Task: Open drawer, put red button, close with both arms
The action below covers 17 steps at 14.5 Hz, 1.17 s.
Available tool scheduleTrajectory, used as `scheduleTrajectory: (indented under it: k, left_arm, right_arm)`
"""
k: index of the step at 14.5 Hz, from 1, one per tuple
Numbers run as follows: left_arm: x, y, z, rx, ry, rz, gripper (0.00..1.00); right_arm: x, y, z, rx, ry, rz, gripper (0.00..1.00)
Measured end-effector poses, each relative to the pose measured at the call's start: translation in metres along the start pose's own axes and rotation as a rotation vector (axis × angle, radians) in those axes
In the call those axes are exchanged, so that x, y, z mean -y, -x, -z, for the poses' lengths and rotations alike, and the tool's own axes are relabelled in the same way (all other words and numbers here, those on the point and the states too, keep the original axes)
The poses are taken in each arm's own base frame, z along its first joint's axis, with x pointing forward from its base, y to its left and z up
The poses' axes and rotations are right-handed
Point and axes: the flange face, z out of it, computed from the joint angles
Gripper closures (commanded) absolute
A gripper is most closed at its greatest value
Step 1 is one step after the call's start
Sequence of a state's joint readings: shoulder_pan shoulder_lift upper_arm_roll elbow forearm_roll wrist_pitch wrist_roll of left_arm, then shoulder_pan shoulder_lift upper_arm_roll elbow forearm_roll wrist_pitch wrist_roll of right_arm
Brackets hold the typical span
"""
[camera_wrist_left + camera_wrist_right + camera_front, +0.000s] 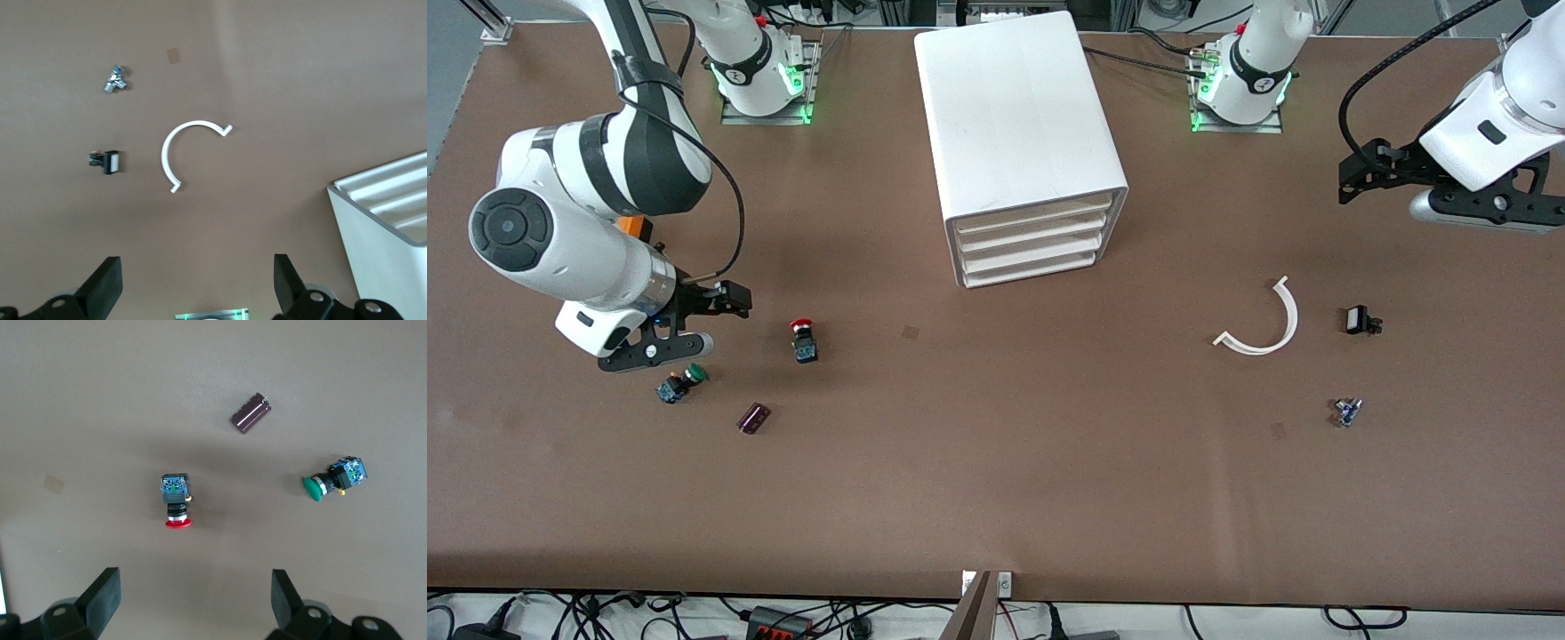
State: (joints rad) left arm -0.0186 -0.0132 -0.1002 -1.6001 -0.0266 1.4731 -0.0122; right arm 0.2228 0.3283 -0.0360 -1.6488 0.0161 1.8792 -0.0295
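Observation:
The white cabinet [1021, 124] stands mid-table near the robots' bases, and its four stacked drawers [1030, 242] are all pushed in. The red button [803, 340] lies on its side toward the right arm's end of the table; in the right wrist view the red button [177, 501] shows clear of the fingers. My right gripper [193, 593] hangs open and empty over the table beside it. My left gripper [197, 277] is also open and empty, held high over the left arm's end. A corner of the cabinet [387, 227] shows in the left wrist view.
A green-capped button [682, 382] lies just under the right hand, a dark cylinder [753, 418] nearer the camera. At the left arm's end lie a white curved strip [1267, 324], a small black clip [1360, 320] and a tiny metal part [1347, 411].

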Motion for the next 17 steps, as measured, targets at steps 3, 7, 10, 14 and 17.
scheduleTrajectory:
  k: [3,7,10,14,17]
  left_arm:
    - [-0.017,0.008,-0.021,0.157,0.133,-0.023,0.00]
    - [-0.046,-0.010,-0.075,0.367,0.384,-0.083,0.00]
    - [-0.053,-0.050,-0.135,0.393,0.632,-0.211,0.00]
    - [-0.059,-0.097,-0.231,0.271,0.967,-0.310,0.00]
    - [-0.078,-0.108,-0.316,0.166,1.150,-0.367,0.00]
  right_arm:
    - [0.000,-0.007,-0.027,0.033,0.001,0.000,0.00]
    - [0.017,-0.026,-0.097,0.069,0.005,0.023,0.00]
    - [0.036,-0.035,-0.142,0.077,0.003,0.040,0.00]
    - [0.049,-0.039,-0.180,0.089,0.007,0.051,0.00]
    - [0.048,-0.038,-0.204,0.124,0.009,0.049,0.00]
